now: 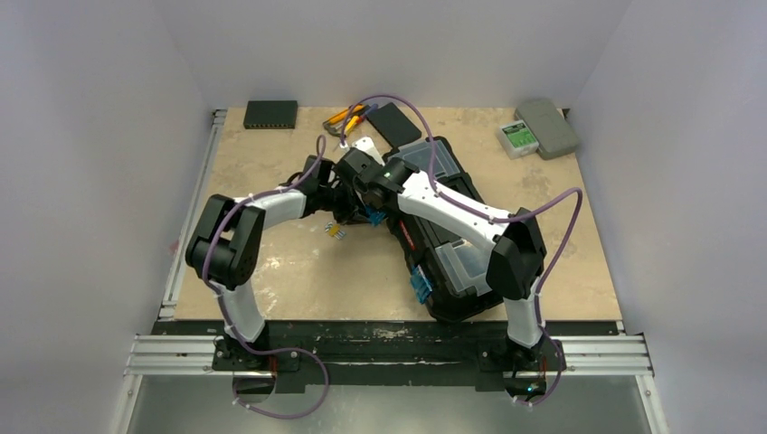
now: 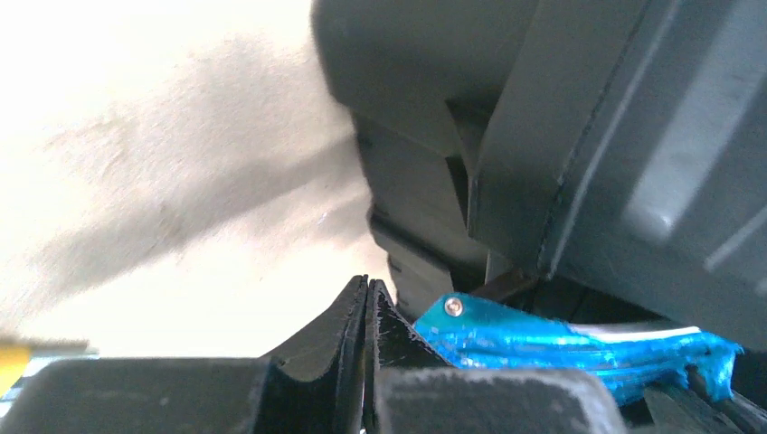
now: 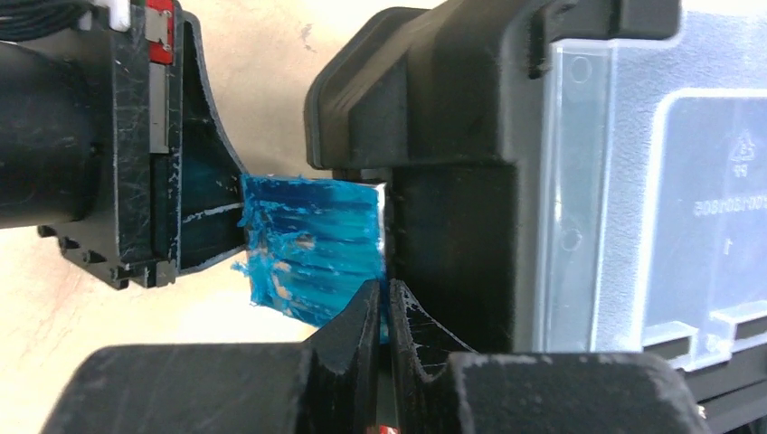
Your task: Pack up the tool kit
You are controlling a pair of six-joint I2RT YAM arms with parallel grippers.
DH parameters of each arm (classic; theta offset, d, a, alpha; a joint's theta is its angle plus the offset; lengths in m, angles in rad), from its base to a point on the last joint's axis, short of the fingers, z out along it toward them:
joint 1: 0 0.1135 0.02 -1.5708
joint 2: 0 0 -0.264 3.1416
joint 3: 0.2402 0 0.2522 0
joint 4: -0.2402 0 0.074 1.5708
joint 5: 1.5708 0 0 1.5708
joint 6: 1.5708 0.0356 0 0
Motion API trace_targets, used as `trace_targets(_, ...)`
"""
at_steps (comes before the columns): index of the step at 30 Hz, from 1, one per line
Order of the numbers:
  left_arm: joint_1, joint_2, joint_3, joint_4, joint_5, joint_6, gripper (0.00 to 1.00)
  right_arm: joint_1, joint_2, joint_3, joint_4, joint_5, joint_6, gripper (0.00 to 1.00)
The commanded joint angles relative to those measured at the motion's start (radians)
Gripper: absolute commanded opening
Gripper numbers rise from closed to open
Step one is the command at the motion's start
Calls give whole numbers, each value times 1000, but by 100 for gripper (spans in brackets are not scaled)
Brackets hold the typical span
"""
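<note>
Your two grippers meet at the blue latch (image 3: 307, 244) on the left side of the black toolbox (image 1: 440, 258), which lies slantwise on the table (image 1: 289, 280). Your left gripper (image 2: 366, 303) has its fingers pressed flat together, tips just beside the latch. Your right gripper (image 3: 383, 307) shows only a sliver of gap at the latch's corner; whether it pinches the plastic you cannot tell. Yellow-handled tools (image 1: 348, 117) lie on the table beyond the toolbox's far end.
</note>
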Motion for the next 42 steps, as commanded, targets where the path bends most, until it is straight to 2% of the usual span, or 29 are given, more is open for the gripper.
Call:
trace_targets(1,3,-150,-8,-142,-176,52,0,-1,-5,-27,-20,7,0,5)
trace_targets(5,9,-189,-1,-229,-250,80,0,-1,-3,-38,-10,-6,-7,4)
trace_targets(11,-1,-237,-7,-249,-257,82,0,-2,-16,-36,-1,-10,-10,3)
trace_targets(20,-72,-143,102,-244,-195,65,0,-2,-22,-15,4,-34,-24,3)
trace_targets(30,-74,-43,184,-248,-160,65,0,-1,-28,-4,0,-74,-14,2)
trace_targets(36,-78,-40,194,-259,-167,71,0,-2,-145,19,67,-184,-20,4)
trace_targets(42,-79,-42,202,-262,-167,75,0,-41,-263,58,66,-154,-45,6)
